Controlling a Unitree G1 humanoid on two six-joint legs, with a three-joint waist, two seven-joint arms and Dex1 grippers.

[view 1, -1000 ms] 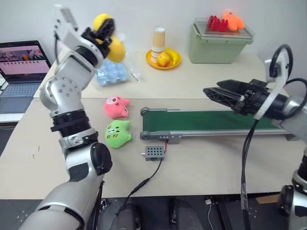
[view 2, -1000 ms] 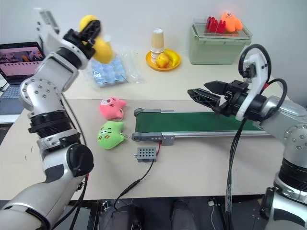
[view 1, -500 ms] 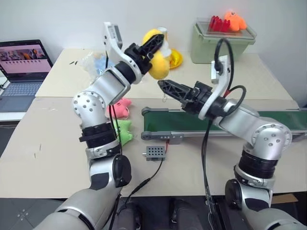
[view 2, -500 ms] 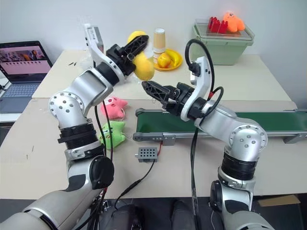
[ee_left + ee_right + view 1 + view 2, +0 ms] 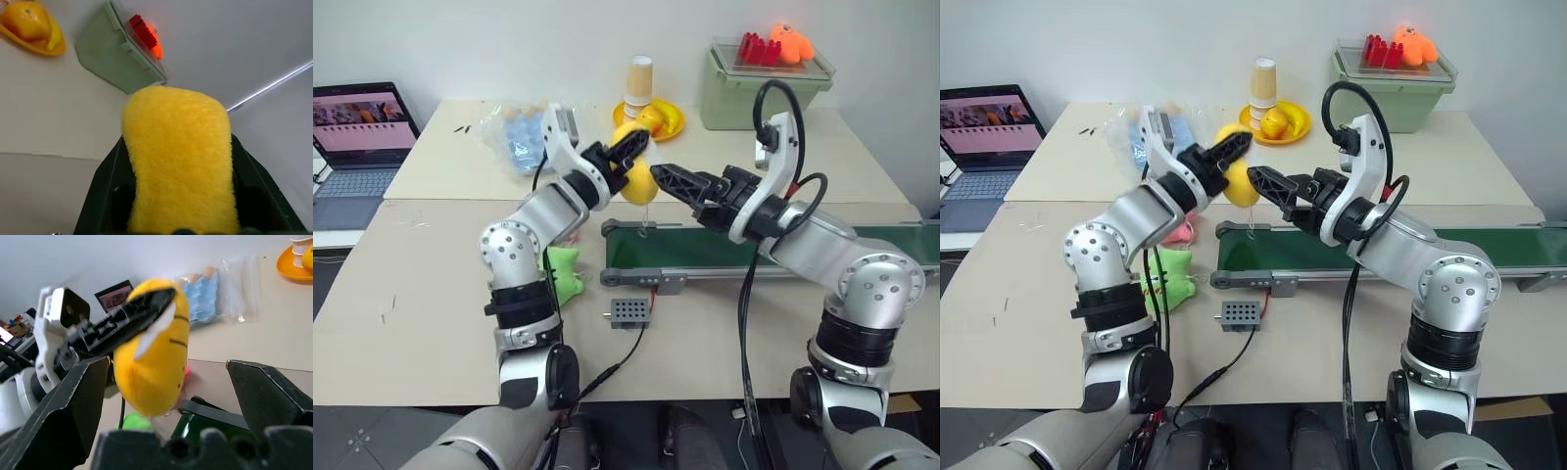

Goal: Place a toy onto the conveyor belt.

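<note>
A yellow plush toy (image 5: 635, 179) hangs in the air with my left gripper (image 5: 633, 157) shut on it, just above the left end of the conveyor belt (image 5: 773, 248). In the left wrist view the toy (image 5: 178, 156) bulges between the black fingers (image 5: 102, 191). My right gripper (image 5: 1259, 179) is open, pointing left, its tips right at the toy. From the right wrist the toy (image 5: 151, 347) sits ahead, between the spread fingers (image 5: 73, 401). A green toy (image 5: 1163, 274) and a pink toy (image 5: 1178, 232) lie on the table left of the belt.
A small grey control box (image 5: 630, 311) with a cable sits in front of the belt's left end. At the back stand a green bin (image 5: 759, 93), a yellow plate with fruit (image 5: 651, 116), a plastic bag (image 5: 514, 142), and a laptop (image 5: 357, 132) at far left.
My left arm brought the yellow toy down and to the right, over the belt's left end. My right gripper swung left to meet it, then held nearly still.
</note>
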